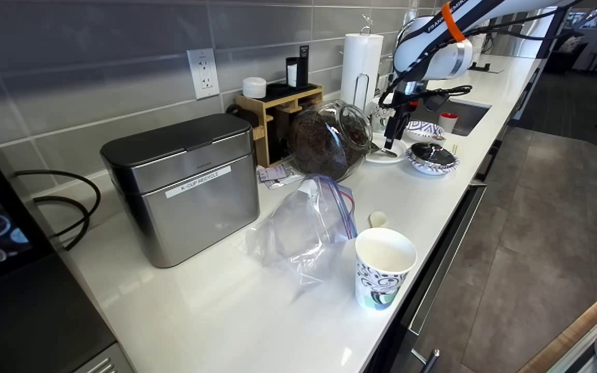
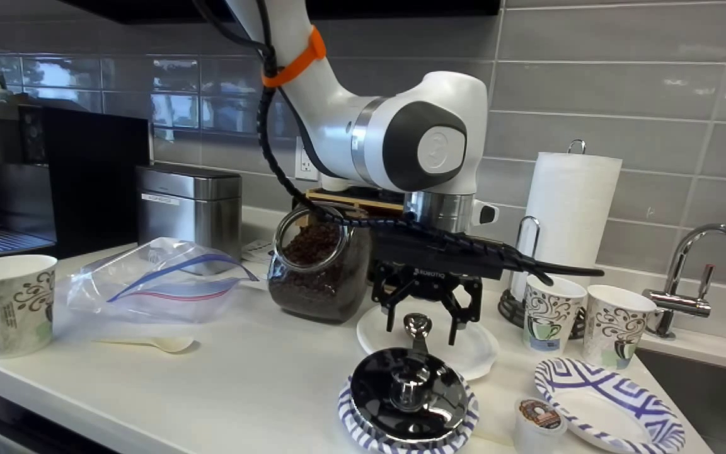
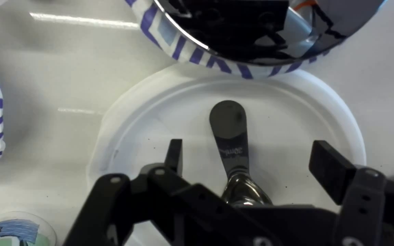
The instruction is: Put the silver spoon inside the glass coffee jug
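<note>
The silver spoon lies on a white plate; it shows in an exterior view and in the wrist view, where its flat handle points up the picture and its bowl is partly hidden by the gripper. My gripper is open and empty above the plate. In the wrist view the gripper's fingers stand apart on either side of the spoon, not touching it. The glass coffee jug, full of dark coffee, stands tilted beside the plate with its round mouth uncovered; it also shows in an exterior view.
A shiny black lid sits on a patterned paper bowl in front of the plate. Paper cups, a paper towel roll, a patterned bowl and a pod stand nearby. A plastic bag lies past the jug.
</note>
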Controlling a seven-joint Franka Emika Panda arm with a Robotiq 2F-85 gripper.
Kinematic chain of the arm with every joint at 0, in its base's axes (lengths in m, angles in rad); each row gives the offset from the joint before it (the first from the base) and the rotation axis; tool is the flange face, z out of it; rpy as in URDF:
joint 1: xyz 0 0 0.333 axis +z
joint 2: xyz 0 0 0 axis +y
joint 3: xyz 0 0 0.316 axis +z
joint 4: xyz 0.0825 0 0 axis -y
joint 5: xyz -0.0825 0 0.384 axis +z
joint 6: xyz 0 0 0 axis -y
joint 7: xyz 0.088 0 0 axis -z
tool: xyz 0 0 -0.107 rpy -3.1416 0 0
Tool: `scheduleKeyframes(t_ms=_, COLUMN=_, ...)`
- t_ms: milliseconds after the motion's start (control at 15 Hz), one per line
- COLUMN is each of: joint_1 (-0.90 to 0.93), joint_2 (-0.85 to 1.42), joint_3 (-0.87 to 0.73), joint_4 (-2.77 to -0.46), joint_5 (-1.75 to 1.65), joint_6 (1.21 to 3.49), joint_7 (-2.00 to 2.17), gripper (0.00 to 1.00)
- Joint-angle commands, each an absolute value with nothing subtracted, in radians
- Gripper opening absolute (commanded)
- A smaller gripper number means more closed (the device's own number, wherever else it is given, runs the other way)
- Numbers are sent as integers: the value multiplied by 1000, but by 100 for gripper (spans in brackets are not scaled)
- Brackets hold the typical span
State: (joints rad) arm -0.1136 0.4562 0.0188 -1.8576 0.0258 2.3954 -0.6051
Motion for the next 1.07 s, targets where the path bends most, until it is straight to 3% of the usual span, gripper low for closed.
scheduleKeyframes(t_ms=0, joint_1=-128, joint_2=490, joint_3=37, joint_4=-1829, joint_5=8, joint_6=2410, joint_7=-613, gripper=88)
scheduleKeyframes(t_ms=133, joint_1=-127, joint_2=495, joint_3=37, joint_4=-1825, joint_5=2, joint_6=2413, joint_7=-611, gripper=72)
scheduleKeyframes(t_ms=333, joint_1=-125, joint_2=503, joint_3=38, joint_4=-1817, joint_5=-7, joint_6=2413, joint_7=-610, gripper=68)
scheduleKeyframes(t_ms=400, joint_1=-125, joint_2=505, joint_3=39, joint_4=-1815, joint_5=-10, joint_6=2412, joint_7=-611, gripper=74)
scheduleKeyframes(t_ms=533, joint_1=-124, joint_2=510, joint_3=40, joint_4=-1813, joint_5=-14, joint_6=2413, joint_7=-611, gripper=75)
scheduleKeyframes(t_ms=800, joint_1=-122, joint_2=523, joint_3=41, joint_4=-1806, joint_5=-25, joint_6=2418, joint_7=-606, gripper=70)
scheduleKeyframes(t_ms=867, joint_1=-119, joint_2=525, joint_3=38, joint_4=-1804, joint_5=-31, joint_6=2421, joint_7=-598, gripper=67)
scheduleKeyframes(t_ms=933, joint_1=-121, joint_2=526, joint_3=39, joint_4=-1803, joint_5=-31, joint_6=2425, joint_7=-600, gripper=45)
scheduleKeyframes(t_ms=1000, joint_1=-122, joint_2=528, joint_3=39, joint_4=-1802, joint_5=-32, joint_6=2429, joint_7=-600, gripper=42)
